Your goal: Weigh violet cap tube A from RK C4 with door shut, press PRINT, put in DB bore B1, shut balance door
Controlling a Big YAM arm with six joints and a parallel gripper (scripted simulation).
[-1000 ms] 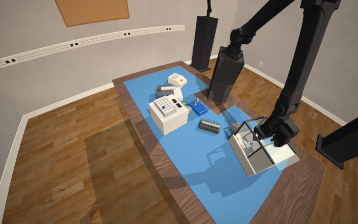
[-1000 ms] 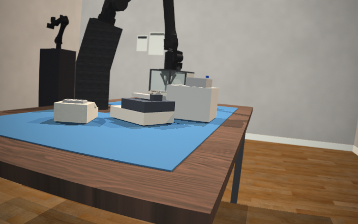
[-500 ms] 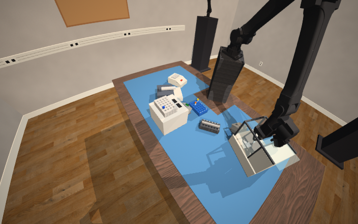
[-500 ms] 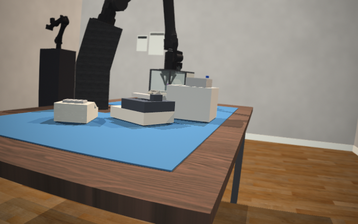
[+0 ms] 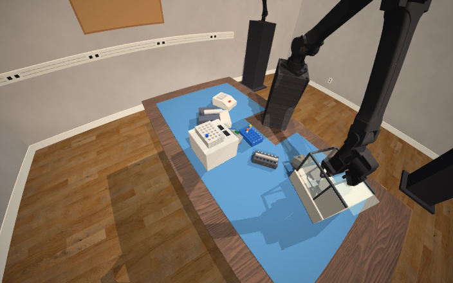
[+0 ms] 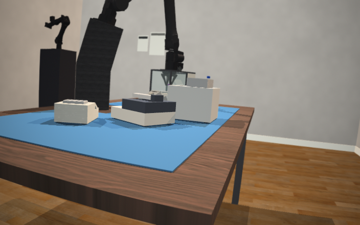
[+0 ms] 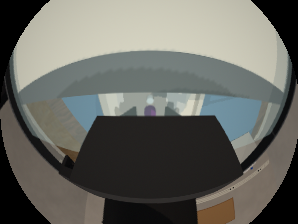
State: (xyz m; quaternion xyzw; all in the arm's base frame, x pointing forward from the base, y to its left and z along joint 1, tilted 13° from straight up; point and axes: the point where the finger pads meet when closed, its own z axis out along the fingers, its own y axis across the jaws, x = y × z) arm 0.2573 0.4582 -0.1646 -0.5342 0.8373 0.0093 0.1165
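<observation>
The weighing step seems to be in hand, at the point where tube A (image 6: 169, 85) (image 7: 150, 111) is being left on the pan of the balance (image 5: 334, 204) (image 6: 151, 80) (image 7: 150, 30). The tool (image 5: 313, 183) (image 6: 169, 81) (image 7: 150, 112) reaches down inside the glass box, its fingers spread partway and pinching nothing. Between them, low down, the violet cap shows in the wrist view, with a finger on either side; I judge the tube upright and free (its foot and the pan are hidden, so whether it stands on the middle part I cannot tell).

The next move calls for a straight lift, keeping both fingers off the cap until they clear the frame; a sideways brush could topple the tube or nudge the unfixed balance. The door (image 5: 361, 209) is slid back, the top open around the tool, so closing it must wait for the tool to come out. After that comes PRINT, which I cannot make out here, then reopening, regripping and the trip to bore B1 of the dry block (image 5: 219, 101) (image 6: 71, 113), well apart at the far end of the table (image 5: 384, 230) (image 6: 132, 180).
</observation>
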